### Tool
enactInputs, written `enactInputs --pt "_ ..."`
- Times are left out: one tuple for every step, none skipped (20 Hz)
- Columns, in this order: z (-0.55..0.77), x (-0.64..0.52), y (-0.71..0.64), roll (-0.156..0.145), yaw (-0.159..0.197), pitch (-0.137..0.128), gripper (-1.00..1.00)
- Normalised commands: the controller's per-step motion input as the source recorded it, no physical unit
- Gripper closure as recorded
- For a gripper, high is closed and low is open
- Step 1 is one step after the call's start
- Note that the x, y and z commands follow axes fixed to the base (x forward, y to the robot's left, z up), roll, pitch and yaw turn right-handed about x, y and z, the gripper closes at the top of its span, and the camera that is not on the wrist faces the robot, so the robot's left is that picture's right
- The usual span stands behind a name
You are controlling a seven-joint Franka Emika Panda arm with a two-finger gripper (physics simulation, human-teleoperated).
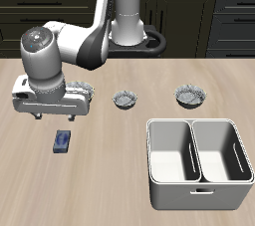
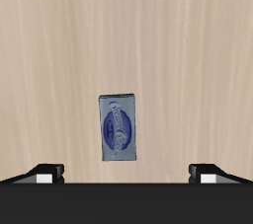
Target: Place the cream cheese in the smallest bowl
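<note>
So the cream cheese (image 1: 62,142) is lying flat on the table (image 1: 110,170), with nothing touching it. The gripper (image 1: 54,113) hangs just above and behind it, fingers (image 2: 43,172) spread wide with nothing between them. The smallest bowl (image 1: 126,99) sits farther back, with the white bins (image 1: 197,162) off to the side. A third bowl (image 1: 84,91) is mostly hidden behind the arm.

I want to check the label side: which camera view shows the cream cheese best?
The wrist view: the cream cheese lies flat on the table, seen from straight above, its oval label plain. The exterior view shows it only as a small dark blue box near the arm.
</note>
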Motion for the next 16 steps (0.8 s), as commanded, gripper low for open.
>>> enactInputs --pt "-0.16 0.00 0.01 -0.035 0.016 -0.003 -1.00" --pt "-0.25 0.01 0.05 0.017 0.014 0.029 -1.00" --pt "-0.19 -0.02 0.05 0.023 -0.001 0.020 -1.00" --pt "-0.28 -0.09 0.03 -0.032 0.030 0.010 -1.00" --pt "-0.43 -0.13 0.08 0.022 0.041 0.006 -1.00" --pt "-0.26 0.01 0.02 0.010 -0.055 0.064 -1.00" --pt "-0.27 -0.07 0.01 -0.073 0.083 -0.005 -1.00" --pt "-0.30 -0.05 0.06 0.052 0.005 0.033 -1.00" --pt "-0.22 -0.03 -0.02 -0.005 -0.035 0.041 -1.00" --pt "-0.28 -0.08 -0.03 -0.052 0.017 0.005 -1.00" --pt "-0.32 -0.09 0.05 0.032 0.032 0.041 -1.00" --pt "-0.27 -0.01 -0.10 -0.001 -0.009 0.046 -1.00" --pt "-0.23 -0.08 -0.06 -0.045 0.008 0.019 -1.00" --pt "-0.19 -0.08 0.00 0.058 -0.017 0.019 -1.00" --pt "-0.11 -0.04 -0.06 -0.011 0.010 0.002 -1.00" --pt "-0.21 -0.10 -0.07 -0.015 -0.038 0.030 -1.00"
